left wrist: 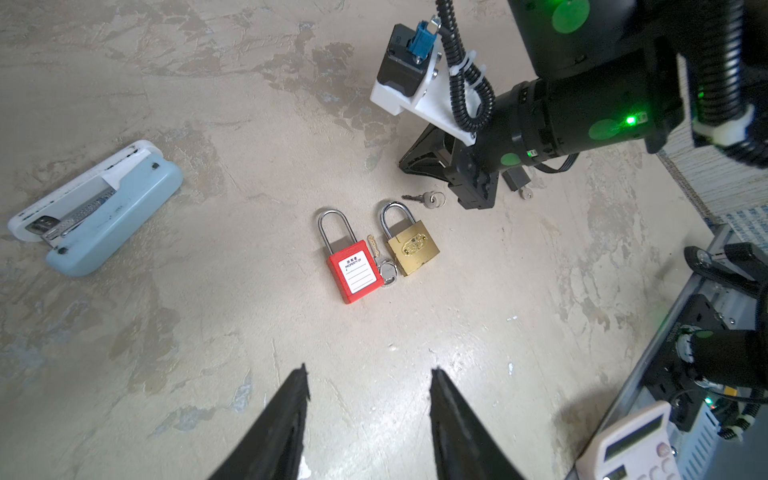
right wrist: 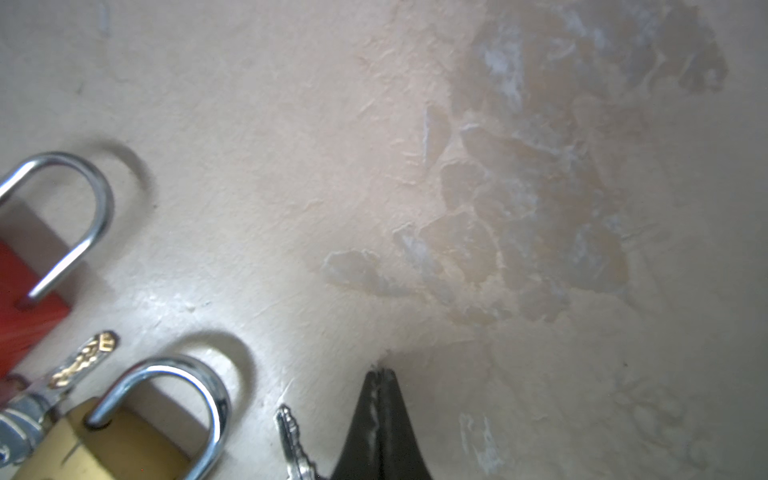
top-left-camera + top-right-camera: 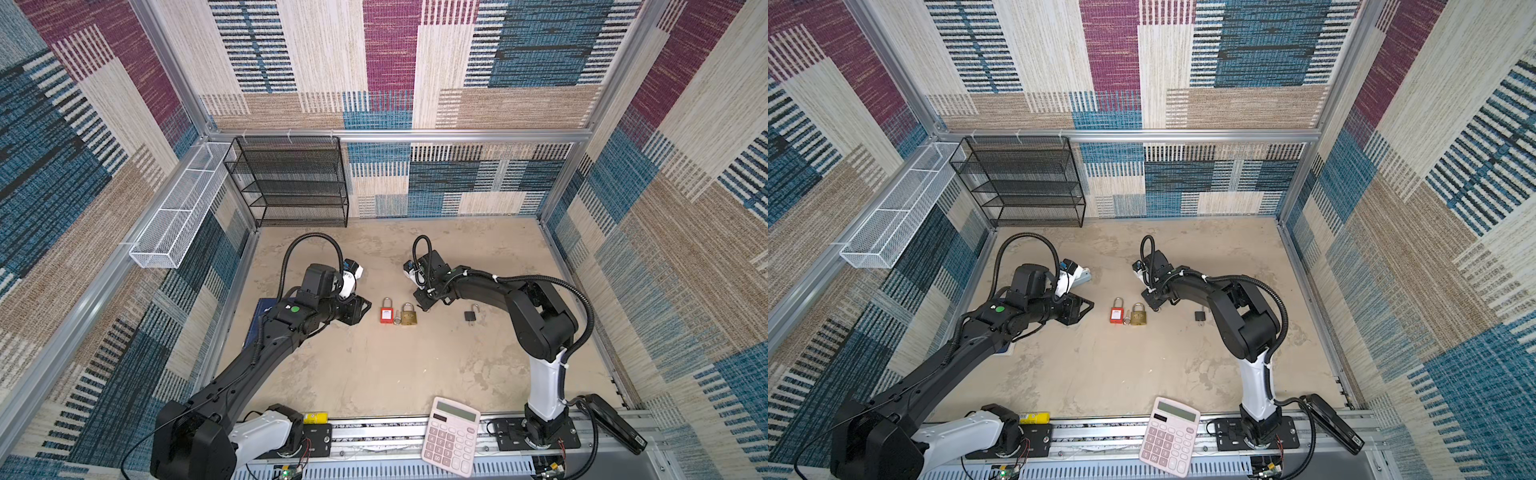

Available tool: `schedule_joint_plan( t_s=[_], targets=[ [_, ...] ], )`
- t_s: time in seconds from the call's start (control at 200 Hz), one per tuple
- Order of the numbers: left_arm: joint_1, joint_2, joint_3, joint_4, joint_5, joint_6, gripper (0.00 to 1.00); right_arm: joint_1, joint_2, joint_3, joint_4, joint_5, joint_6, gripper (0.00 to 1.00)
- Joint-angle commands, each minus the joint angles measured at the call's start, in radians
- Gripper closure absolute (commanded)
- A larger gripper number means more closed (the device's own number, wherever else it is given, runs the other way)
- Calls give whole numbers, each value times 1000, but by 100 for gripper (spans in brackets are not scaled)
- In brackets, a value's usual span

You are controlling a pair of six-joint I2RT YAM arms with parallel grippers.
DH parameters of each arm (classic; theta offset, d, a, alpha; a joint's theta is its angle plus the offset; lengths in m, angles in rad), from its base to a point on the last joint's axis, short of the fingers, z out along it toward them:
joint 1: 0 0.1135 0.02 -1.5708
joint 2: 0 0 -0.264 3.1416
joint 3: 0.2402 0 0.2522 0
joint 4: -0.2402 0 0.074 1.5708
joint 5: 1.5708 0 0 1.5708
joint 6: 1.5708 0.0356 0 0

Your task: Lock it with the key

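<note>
A red padlock [image 3: 386,314] and a brass padlock [image 3: 408,318] lie side by side mid-table, shackles pointing away. A key with a gold blade [image 1: 374,246] lies between them. A small silver key [image 1: 424,198] rests on the table just beyond the brass padlock [image 1: 413,247]. My right gripper [image 2: 380,372] is shut down at the table, its fingers pressed together right beside that silver key [image 2: 293,436]; whether it grips any part of it is hidden. My left gripper [image 1: 369,374] hovers open and empty, short of the red padlock [image 1: 355,272].
A small black padlock [image 3: 471,314] lies right of the right gripper [image 3: 424,307]. A pale blue stapler [image 1: 104,216] sits beyond the left gripper. A pink calculator [image 3: 451,434] lies at the front rail. Black mesh shelf [image 3: 291,183] and white wire basket [image 3: 183,208] stand back left.
</note>
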Motion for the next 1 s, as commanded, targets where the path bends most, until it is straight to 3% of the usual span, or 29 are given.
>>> schedule_joint_plan(
  t_s=[0.0, 0.992],
  targets=[
    [1, -1, 3, 5, 15, -4, 50, 2, -9, -19, -74, -16, 20, 100],
    [1, 26, 4, 29, 44, -30, 50, 25, -142, -199, -139, -122, 62, 100]
  ],
)
